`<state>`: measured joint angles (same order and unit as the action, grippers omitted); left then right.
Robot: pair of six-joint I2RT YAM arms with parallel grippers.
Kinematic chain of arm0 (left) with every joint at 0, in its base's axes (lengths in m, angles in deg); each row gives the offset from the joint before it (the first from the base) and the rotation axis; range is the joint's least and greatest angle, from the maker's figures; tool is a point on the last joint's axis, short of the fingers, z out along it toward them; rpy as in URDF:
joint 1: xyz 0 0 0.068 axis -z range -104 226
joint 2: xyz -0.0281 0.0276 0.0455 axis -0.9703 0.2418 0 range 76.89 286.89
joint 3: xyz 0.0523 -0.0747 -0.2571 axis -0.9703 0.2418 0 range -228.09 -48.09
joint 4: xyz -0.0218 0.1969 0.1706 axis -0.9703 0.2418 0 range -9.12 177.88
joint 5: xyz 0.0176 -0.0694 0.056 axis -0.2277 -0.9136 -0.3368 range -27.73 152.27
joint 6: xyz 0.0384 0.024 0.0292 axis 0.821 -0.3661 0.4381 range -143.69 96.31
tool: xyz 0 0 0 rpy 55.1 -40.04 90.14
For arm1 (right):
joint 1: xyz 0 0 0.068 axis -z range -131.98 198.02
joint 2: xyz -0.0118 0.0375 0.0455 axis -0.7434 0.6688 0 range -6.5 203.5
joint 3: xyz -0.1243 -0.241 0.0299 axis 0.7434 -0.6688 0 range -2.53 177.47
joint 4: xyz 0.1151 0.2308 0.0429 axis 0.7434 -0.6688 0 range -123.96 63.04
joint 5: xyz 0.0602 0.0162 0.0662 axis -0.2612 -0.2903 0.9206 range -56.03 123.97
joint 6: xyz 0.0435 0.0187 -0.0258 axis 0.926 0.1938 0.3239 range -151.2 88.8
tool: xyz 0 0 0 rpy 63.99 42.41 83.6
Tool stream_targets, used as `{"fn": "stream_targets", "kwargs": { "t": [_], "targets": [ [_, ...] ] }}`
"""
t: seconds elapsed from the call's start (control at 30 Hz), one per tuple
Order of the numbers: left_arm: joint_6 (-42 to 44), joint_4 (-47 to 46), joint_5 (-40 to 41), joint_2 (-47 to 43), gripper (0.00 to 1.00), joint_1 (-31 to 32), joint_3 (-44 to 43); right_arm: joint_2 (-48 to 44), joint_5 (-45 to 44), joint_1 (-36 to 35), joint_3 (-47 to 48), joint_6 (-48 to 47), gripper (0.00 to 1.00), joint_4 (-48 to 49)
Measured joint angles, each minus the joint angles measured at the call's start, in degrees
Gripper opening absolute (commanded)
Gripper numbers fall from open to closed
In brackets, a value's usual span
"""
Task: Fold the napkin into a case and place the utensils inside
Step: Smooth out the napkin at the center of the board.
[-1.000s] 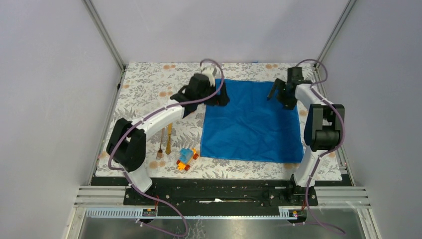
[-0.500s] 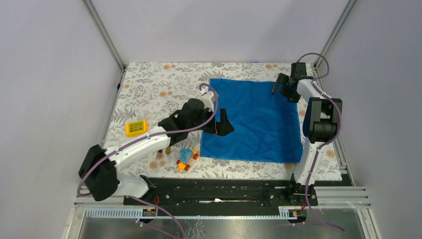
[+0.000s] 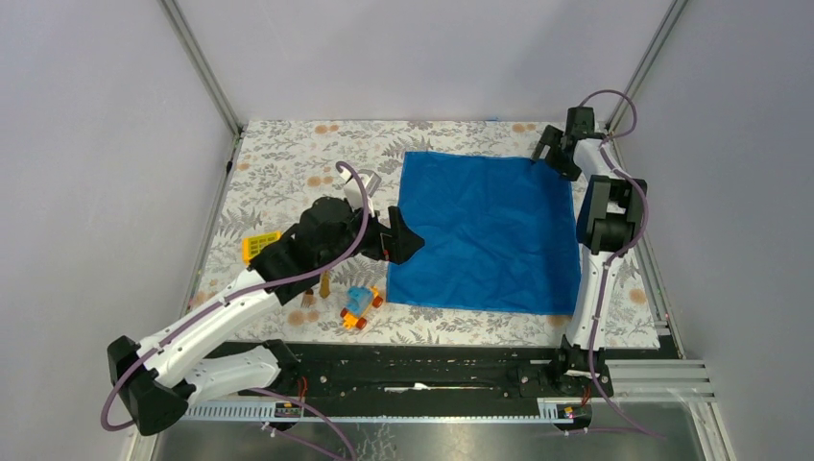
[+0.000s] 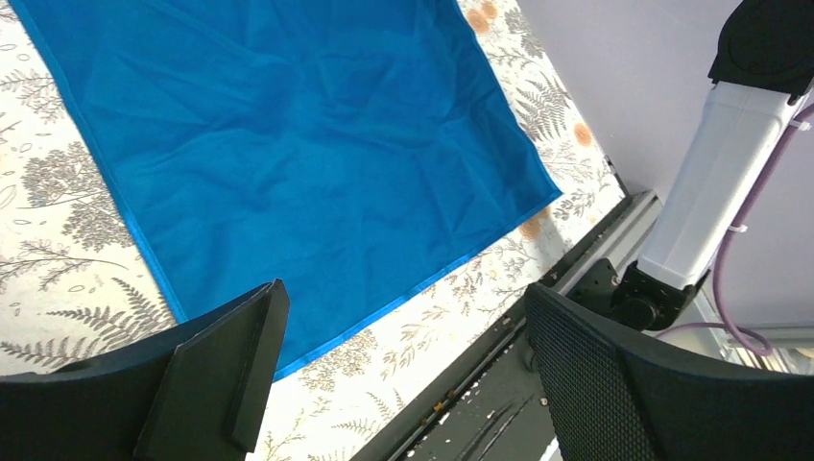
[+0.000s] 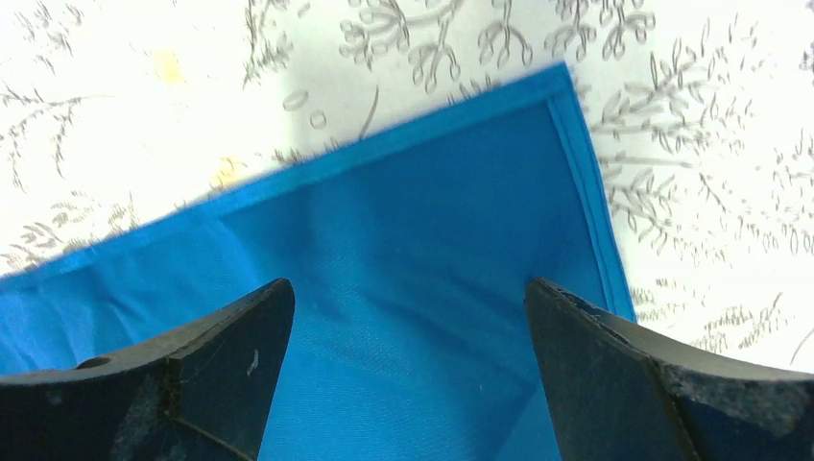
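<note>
A: Right, where is the bright blue square cloth napkin (image 3: 485, 230) laid?
B: It is spread flat on the floral-covered table (image 3: 288, 163), right of the middle and nearer the right edge. Light creases are seen.
A: And the left gripper (image 3: 407, 240)?
B: It is held over the napkin's left edge, jaws spread wide, nothing pinched.
A: The right gripper (image 3: 549, 152)?
B: It is set over the napkin's far right corner, jaws spread too, nothing gripped. Contact with the cloth cannot be told.
A: The slim golden-orange utensils (image 3: 324, 285)?
B: Only two ends are seen, under the left arm, left of the napkin toward the near edge. The rest is hidden.
A: Anything else?
B: A small blue-and-orange toy car (image 3: 360, 307) is seen near the napkin's near left corner. A yellow block (image 3: 259, 246) is partly covered by the left arm, toward the left edge.
</note>
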<state>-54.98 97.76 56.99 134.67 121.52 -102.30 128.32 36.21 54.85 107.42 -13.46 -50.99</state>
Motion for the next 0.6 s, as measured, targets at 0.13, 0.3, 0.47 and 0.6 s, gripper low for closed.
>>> {"fn": "stream_targets", "kwargs": {
  "t": [0.13,0.3,0.47,0.6],
  "targets": [
    [1.11,0.42,1.60,0.61,0.99,-0.02,-0.04,4.04,-0.02,0.31,6.32,0.04,0.96,-1.16],
    [2.36,-0.20,1.55,4.83,0.99,-0.02,-0.04,8.55,-0.07,0.66,13.60,-0.44,0.96,-1.84],
    [3.45,-0.33,0.55,10.80,0.99,-0.02,-0.39,13.57,-0.02,1.20,21.77,-1.27,0.96,-2.21],
    [4.17,-0.61,-0.37,13.64,0.99,-0.04,-1.29,16.63,0.20,1.49,26.53,-1.42,0.96,-1.90]
  ]
}}
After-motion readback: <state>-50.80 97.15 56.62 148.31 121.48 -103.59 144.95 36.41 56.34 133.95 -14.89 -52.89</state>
